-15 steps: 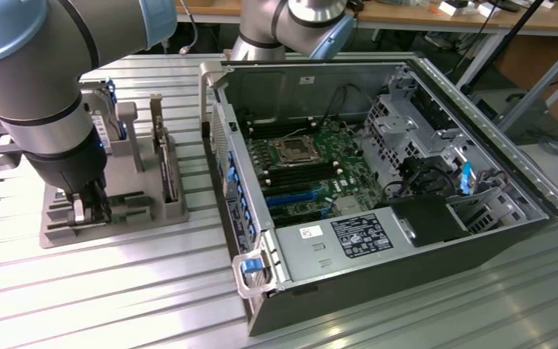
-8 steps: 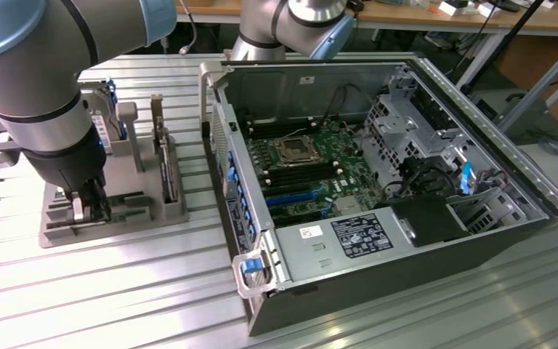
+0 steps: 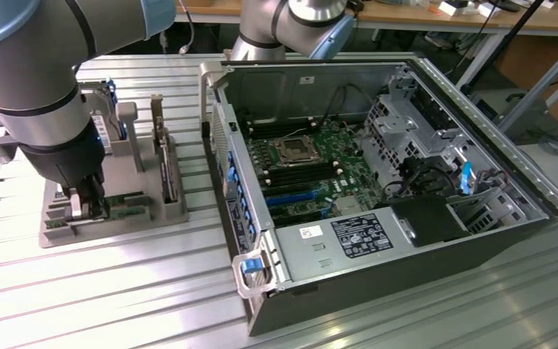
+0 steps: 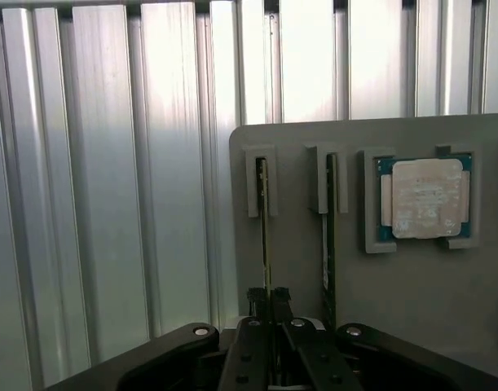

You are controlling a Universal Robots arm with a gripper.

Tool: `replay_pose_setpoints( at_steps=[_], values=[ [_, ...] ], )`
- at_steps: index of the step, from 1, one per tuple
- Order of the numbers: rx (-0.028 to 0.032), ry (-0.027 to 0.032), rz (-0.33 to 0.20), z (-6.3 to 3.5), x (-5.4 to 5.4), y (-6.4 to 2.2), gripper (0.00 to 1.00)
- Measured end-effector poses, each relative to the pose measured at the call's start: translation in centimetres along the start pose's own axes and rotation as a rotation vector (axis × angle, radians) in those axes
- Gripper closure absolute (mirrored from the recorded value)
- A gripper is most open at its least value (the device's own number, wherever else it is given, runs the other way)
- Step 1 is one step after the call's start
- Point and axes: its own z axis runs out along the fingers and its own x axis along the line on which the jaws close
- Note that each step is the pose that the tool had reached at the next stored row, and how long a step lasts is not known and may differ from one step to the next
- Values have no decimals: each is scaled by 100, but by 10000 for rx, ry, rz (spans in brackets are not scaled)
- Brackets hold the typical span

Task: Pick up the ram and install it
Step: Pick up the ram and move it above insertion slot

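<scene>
The ram (image 4: 265, 232) stands on edge in a slot of the gray holder (image 4: 412, 301), which rests on the ribbed table (image 4: 110, 204) at the exterior view's left of the open computer case (image 3: 376, 182). The gripper (image 4: 269, 295) pinches the ram between its fingers. A second stick (image 4: 330, 236) occupies the neighbouring slot, beside the processor chip (image 4: 426, 198).

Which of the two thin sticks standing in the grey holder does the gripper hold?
The ram stick farther from the square processor chip; the gripper is shut on its edge. The other stick, beside the chip, stands free.
</scene>
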Motion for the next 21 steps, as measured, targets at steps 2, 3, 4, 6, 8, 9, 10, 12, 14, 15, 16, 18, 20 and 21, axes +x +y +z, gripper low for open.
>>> replay_pose_setpoints(
  at_steps=[2,3,4,6,8,9,10,12,14,15,16,18,20,21],
  values=[
    [0,0,0,-31,0,-1,87],
    [0,0,0,-41,0,-2,87],
    [0,0,0,-48,0,-2,87],
    [1,-1,0,-68,0,-3,87],
    [1,-1,0,-82,0,-3,87],
    [1,-1,0,-88,0,-3,87],
    [1,-1,0,-95,0,-4,87],
    [0,0,0,-123,0,-5,87],
    [1,-1,0,-142,1,-5,87],
    [1,-1,0,-150,1,-5,87],
    [1,-1,0,-157,1,-6,87],
    [-1,0,0,-168,1,-6,87],
    [1,0,0,-180,1,-7,87],
    [1,-1,0,-193,1,-7,87]
  ],
)
